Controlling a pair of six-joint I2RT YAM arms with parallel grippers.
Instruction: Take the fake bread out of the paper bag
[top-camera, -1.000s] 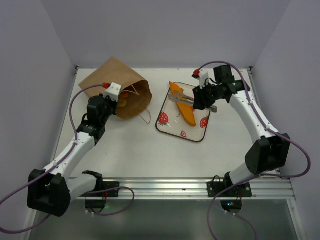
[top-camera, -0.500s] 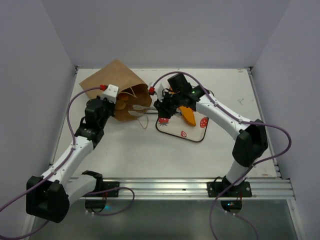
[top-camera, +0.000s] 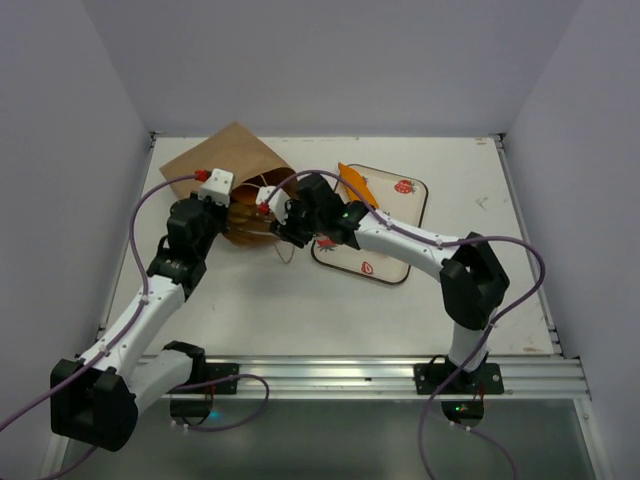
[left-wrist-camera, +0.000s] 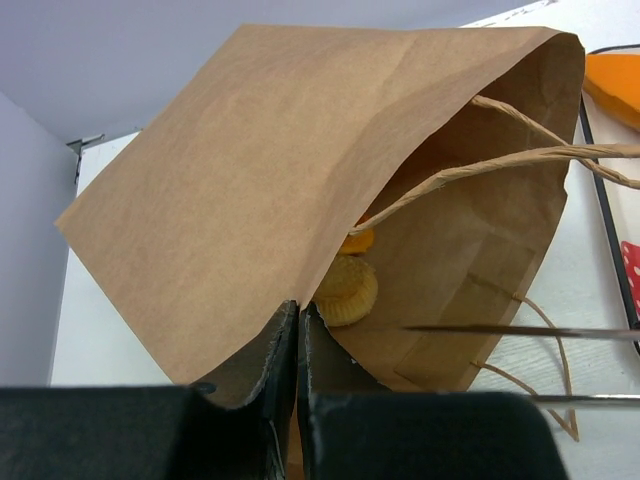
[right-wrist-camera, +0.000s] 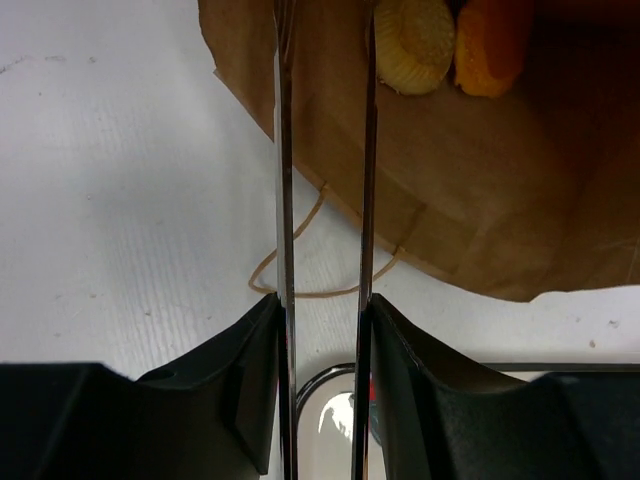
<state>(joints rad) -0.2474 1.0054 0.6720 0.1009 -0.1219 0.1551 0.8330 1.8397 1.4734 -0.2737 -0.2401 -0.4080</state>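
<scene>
The brown paper bag (top-camera: 235, 160) lies on its side at the back left, its mouth facing right. My left gripper (top-camera: 228, 205) is shut on the bag's upper mouth edge (left-wrist-camera: 297, 330) and holds it open. Inside the bag lie a yellow lumpy roll (right-wrist-camera: 413, 45) and an orange bread piece (right-wrist-camera: 492, 45); the roll also shows in the left wrist view (left-wrist-camera: 345, 290). My right gripper (right-wrist-camera: 325, 40) is open and empty, its long thin metal fingers (left-wrist-camera: 520, 329) reaching into the bag mouth just right of the roll. A long orange baguette (top-camera: 352, 182) lies on the tray, partly hidden by my right arm.
The strawberry-print tray (top-camera: 395, 262) sits right of the bag under my right arm. The bag's string handles (right-wrist-camera: 300, 285) loop on the table at the mouth. Walls close in the table at the back and on both sides.
My right arm has swung left from over the tray to the bag mouth, its open fingers now inside. The baguette stays on the tray. My left gripper keeps hold of the bag.
</scene>
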